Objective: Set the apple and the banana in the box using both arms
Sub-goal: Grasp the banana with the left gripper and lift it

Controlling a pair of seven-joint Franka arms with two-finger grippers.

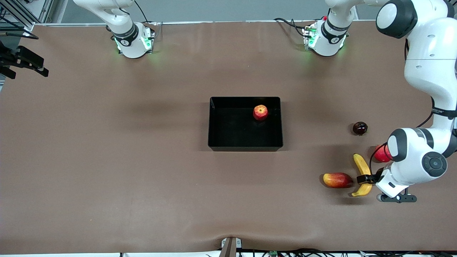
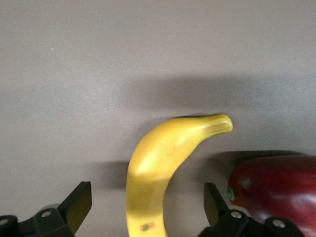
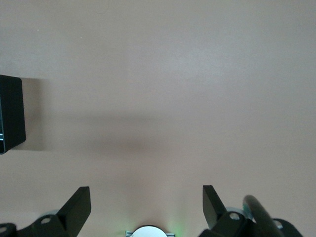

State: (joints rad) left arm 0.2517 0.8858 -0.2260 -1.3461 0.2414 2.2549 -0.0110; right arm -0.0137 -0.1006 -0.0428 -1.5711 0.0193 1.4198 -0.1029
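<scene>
The red-and-yellow apple (image 1: 260,112) lies inside the black box (image 1: 245,146), close to the wall nearest the robots' bases. The yellow banana (image 1: 362,171) lies on the table toward the left arm's end. My left gripper (image 1: 365,178) is down at the banana's middle. In the left wrist view its open fingers (image 2: 79,203) stand on either side of the banana (image 2: 158,168) with gaps on both sides. My right gripper (image 3: 146,205) is at the left edge of the front view. It hangs open and empty over bare table near its own base, with a box corner (image 3: 11,113) in view.
A red-yellow mango-like fruit (image 1: 337,180) lies right beside the banana, toward the right arm's end, and shows in the left wrist view (image 2: 279,190). A pink-red round fruit (image 1: 380,154) is partly hidden by the left arm. A dark round fruit (image 1: 360,127) lies farther from the front camera.
</scene>
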